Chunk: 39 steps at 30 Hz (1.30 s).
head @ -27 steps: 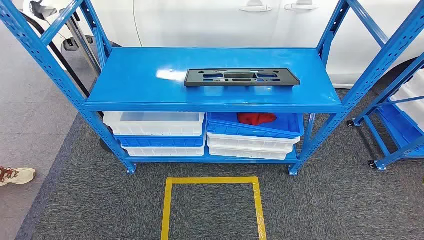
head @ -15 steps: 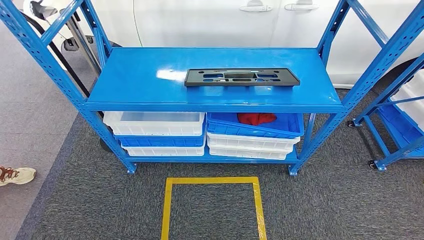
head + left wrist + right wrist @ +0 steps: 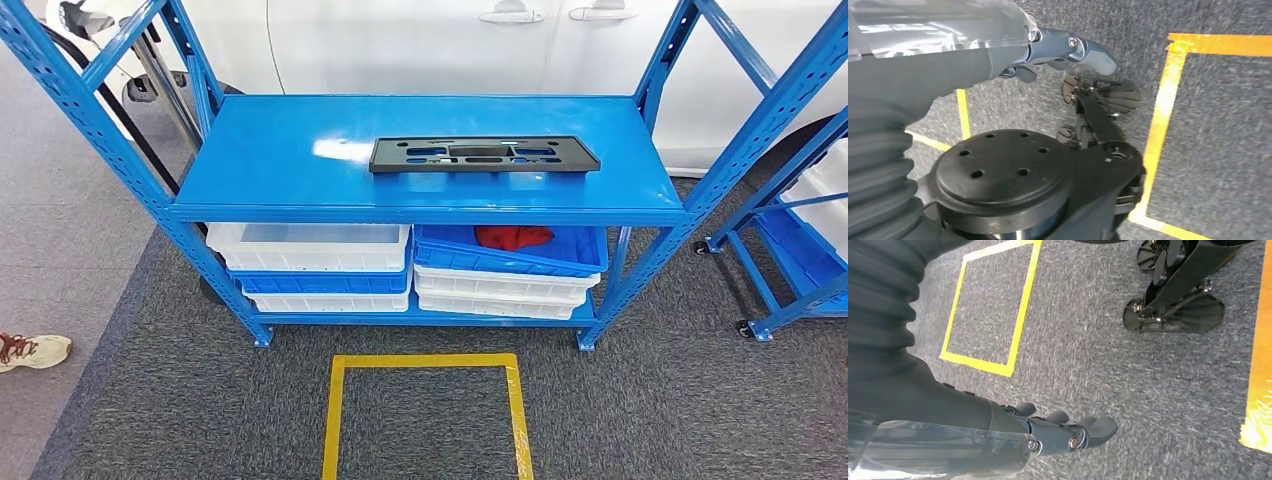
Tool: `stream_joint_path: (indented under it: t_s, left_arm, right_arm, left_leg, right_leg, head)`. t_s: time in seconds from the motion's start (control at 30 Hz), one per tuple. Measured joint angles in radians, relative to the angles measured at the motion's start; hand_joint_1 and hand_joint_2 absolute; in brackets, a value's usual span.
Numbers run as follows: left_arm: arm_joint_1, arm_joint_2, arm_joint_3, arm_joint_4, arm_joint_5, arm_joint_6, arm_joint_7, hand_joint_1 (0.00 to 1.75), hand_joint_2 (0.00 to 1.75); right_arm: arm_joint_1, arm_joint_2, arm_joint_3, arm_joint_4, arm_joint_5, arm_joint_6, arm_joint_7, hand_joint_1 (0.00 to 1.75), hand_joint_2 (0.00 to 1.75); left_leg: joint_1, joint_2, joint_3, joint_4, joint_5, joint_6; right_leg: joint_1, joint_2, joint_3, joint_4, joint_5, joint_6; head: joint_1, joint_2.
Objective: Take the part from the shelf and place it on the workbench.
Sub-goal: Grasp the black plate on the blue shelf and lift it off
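Your part (image 3: 484, 154) lies flat on the blue shelf (image 3: 270, 160), well apart from both hands, the left hand (image 3: 1068, 50) and right hand (image 3: 1063, 432) hanging over carpet, fingers loosely extended, holding nothing.

Ahead of me stands the shelf (image 3: 300, 160), the part (image 3: 484, 154) lying flat on its top deck, right of centre. On the lower level sit two stacks of trays (image 3: 310, 265), left and right; cloth (image 3: 512, 237) lies in the right top tray. A taped square (image 3: 425, 410) marks the floor before the shelf.
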Motion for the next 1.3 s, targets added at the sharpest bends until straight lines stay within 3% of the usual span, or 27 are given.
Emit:
stream_joint_path:
  t_s: [0.33, 0.43, 0.47, 0.57, 0.8, 1.3]
  left_arm:
    - [-0.037, 0.005, -0.15, 0.037, 0.235, 0.013, -0.083, 0.0, 0.0]
    - [-0.05, 0.007, -0.197, 0.051, 0.307, 0.016, -0.109, 0.0, 0.0]
    - [-0.054, 0.008, -0.213, 0.055, 0.33, 0.017, -0.117, 0.0, 0.0]
    - [-0.065, 0.01, -0.258, 0.07, 0.397, 0.02, -0.14, 0.0, 0.0]
    - [-0.078, 0.012, -0.313, 0.091, 0.502, 0.041, -0.16, 0.0, 0.0]
    - [-0.082, 0.02, -0.34, 0.109, 0.603, 0.088, -0.147, 0.0, 0.0]
  right_arm:
    - [-0.036, 0.006, -0.157, 0.03, 0.18, 0.032, -0.106, 0.0, 0.0]
    - [-0.047, 0.009, -0.207, 0.04, 0.234, 0.044, -0.147, 0.0, 1.31]
    - [-0.051, 0.01, -0.223, 0.043, 0.251, 0.048, -0.16, 0.0, 1.31]
    - [-0.063, 0.013, -0.271, 0.053, 0.301, 0.061, -0.201, 0.0, 0.0]
    - [-0.068, 0.012, -0.282, -0.01, 0.297, 0.132, -0.298, 0.0, 0.0]
    - [-0.07, -0.004, -0.111, -0.414, 0.041, 0.288, -0.406, 0.0, 0.0]
  left_leg:
    - [0.0, 0.0, 0.0, 0.0, 0.0, 0.0]
    - [0.0, 0.0, 0.0, 0.0, 0.0, 0.0]
    - [0.0, 0.0, 0.0, 0.0, 0.0, 0.0]
    - [0.0, 0.0, 0.0, 0.0, 0.0, 0.0]
    - [0.0, 0.0, 0.0, 0.0, 0.001, 0.001]
    - [0.0, 0.0, -0.001, 0.001, 0.002, 0.002]
  right_leg:
    - [0.0, 0.0, 0.0, 0.0, 0.0, 0.0]
    - [0.0, 0.0, 0.0, 0.0, 0.0, 0.0]
    - [0.0, 0.0, 0.0, 0.0, 0.0, 0.0]
    - [0.0, 0.0, 0.0, 0.0, 0.0, 0.0]
    - [0.0, 0.0, 0.001, 0.0, 0.001, 0.001]
    - [0.0, 0.0, 0.001, 0.0, 0.001, 0.002]
  head:
    - [0.0, 0.0]
    - [0.0, 0.0]
    - [0.0, 0.0]
    - [0.0, 0.0]
    - [0.0, 0.0]
    - [0.0, 0.0]
